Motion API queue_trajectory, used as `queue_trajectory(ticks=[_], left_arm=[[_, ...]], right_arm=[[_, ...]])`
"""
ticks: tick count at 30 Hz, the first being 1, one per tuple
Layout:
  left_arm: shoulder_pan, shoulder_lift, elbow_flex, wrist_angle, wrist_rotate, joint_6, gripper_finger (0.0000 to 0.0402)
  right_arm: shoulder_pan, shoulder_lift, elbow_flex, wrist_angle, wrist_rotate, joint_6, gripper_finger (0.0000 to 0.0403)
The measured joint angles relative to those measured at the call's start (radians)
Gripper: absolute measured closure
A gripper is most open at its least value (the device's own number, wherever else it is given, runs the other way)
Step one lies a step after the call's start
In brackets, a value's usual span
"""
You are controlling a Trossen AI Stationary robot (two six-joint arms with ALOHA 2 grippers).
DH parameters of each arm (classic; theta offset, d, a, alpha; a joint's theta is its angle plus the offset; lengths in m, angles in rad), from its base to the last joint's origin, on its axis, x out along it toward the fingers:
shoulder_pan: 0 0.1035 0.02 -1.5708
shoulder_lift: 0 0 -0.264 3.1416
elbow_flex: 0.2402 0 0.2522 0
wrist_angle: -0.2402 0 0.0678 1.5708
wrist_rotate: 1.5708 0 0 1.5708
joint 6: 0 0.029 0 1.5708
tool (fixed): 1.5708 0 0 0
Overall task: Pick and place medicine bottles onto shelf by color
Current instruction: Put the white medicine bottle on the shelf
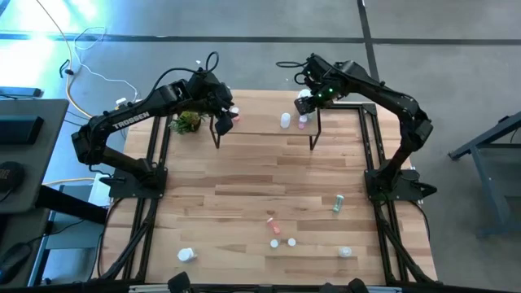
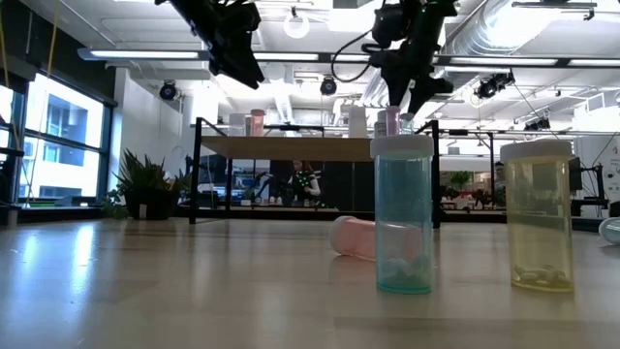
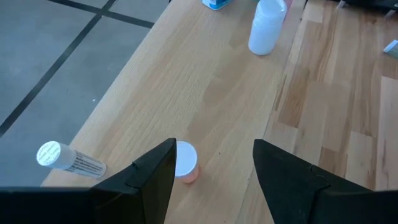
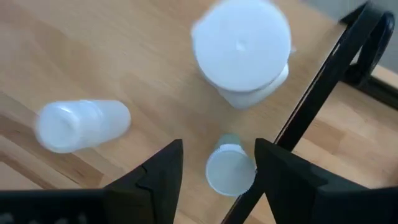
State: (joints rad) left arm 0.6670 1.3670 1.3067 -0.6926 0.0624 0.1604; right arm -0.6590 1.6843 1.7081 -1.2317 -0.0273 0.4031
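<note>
The light-wood shelf (image 1: 260,114) stands at the table's far middle. My left gripper (image 1: 224,115) is open above the shelf's left end. A small pink bottle with a white cap (image 3: 185,163) stands on the plank between its fingers, untouched. My right gripper (image 1: 308,101) is open above the shelf's right end. A small white-capped, greenish bottle (image 4: 230,169) stands upright between its fingers. Beside it are a wide white jar (image 4: 242,51) and a white bottle standing upright. Another white bottle (image 3: 266,26) stands farther along the plank.
A small potted plant (image 1: 186,122) stands left of the shelf. Loose bottles lie on the near half of the table: green (image 1: 336,203), pink (image 1: 272,220), a teal and a yellow one with white caps (image 1: 282,242), white (image 1: 346,252) and a white jar (image 1: 186,255). A white labelled tube (image 3: 67,158) stands by the shelf's far edge.
</note>
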Motion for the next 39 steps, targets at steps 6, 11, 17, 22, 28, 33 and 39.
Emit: queue_trajectory(ticks=[6, 11, 17, 22, 28, 33, 39], left_arm=[[0.000, 0.000, 0.000, -0.003, -0.031, -0.046, 0.0196], [0.000, 0.000, 0.000, -0.037, -0.033, -0.056, 0.0174], [-0.007, 0.000, 0.000, -0.143, 0.001, -0.046, 0.0159], [-0.043, 0.000, 0.000, -0.225, 0.041, -0.045, 0.0161], [-0.123, 0.000, 0.000, -0.284, 0.039, -0.068, 0.0162], [-0.208, 0.000, 0.000, -0.377, 0.039, -0.119, 0.0162], [-0.356, 0.000, 0.000, -0.477, 0.039, -0.239, 0.0162]], right_arm=[[0.005, -0.055, 0.000, 0.020, 0.027, 0.017, 0.0213], [0.020, -0.104, 0.000, 0.025, 0.036, 0.038, 0.0213], [0.040, -0.168, 0.000, 0.025, 0.044, 0.053, 0.0213], [0.045, -0.220, 0.000, 0.026, 0.052, 0.063, 0.0213], [0.045, -0.272, 0.000, 0.025, 0.086, 0.069, 0.0213], [0.045, -0.298, 0.000, 0.024, 0.088, 0.062, 0.0213], [0.045, -0.320, 0.000, -0.017, 0.080, 0.034, 0.0213]])
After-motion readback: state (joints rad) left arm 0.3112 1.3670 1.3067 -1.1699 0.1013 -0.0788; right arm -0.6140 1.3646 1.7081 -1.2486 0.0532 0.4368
